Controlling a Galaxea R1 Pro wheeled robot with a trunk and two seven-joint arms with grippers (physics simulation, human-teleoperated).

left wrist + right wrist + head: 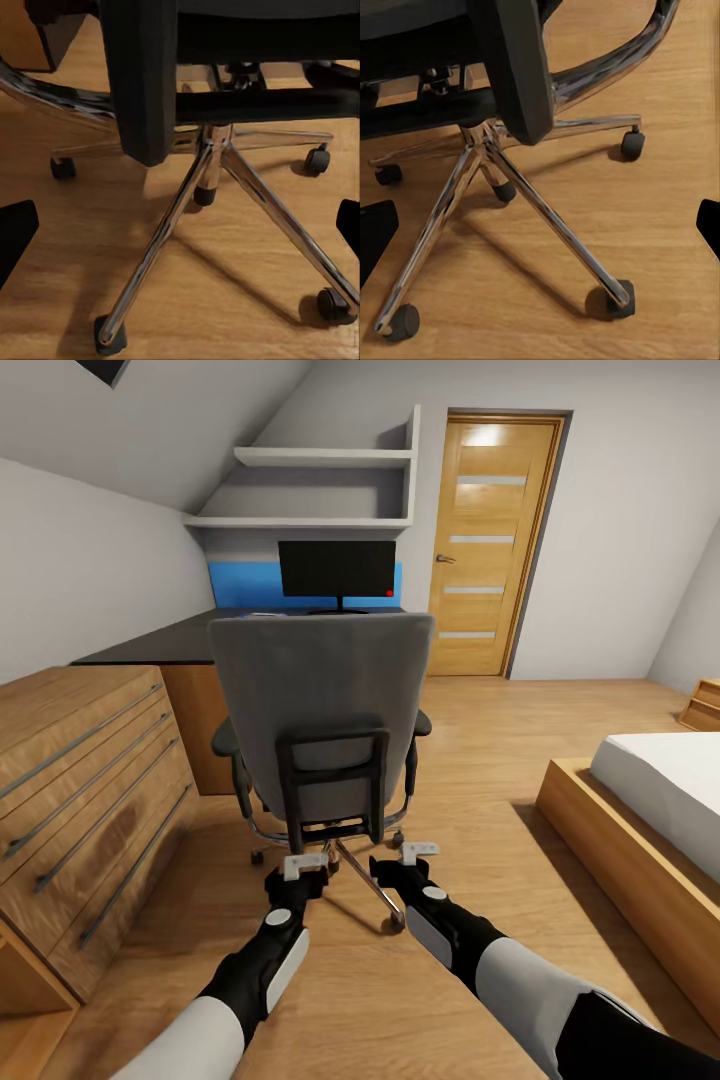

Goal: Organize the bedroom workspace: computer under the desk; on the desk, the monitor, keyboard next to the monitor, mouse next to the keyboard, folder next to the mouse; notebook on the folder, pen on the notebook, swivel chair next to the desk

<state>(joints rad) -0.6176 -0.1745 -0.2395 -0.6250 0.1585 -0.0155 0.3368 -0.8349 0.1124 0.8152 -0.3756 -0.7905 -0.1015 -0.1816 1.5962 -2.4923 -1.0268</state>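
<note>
While both arms reach out low in front of the robot, the swivel chair stands just ahead of them with its gray back turned this way.

At about 9 o'clock in the head view is a wooden dresser with long metal handles. Past it, at about 11 o'clock, the dark desk runs along the wall. The black monitor stands on the desk at 12 o'clock, right behind the chair, with white shelves above it.

The left gripper is at about 6 o'clock, close to the chair's shiny legs. In the left wrist view its dark fingertips sit far apart at the two edges, so the jaws are wide and hold nothing. The chair base and its little black wheels are between them, farther off.

The right gripper is just beside it, also near the chair legs. Its fingertips are spread wide too, with nothing in them, and the chair base lies ahead on the wooden floor.

A wooden door is at 1 o'clock. A bed with a white top is at 3 o'clock.
</note>
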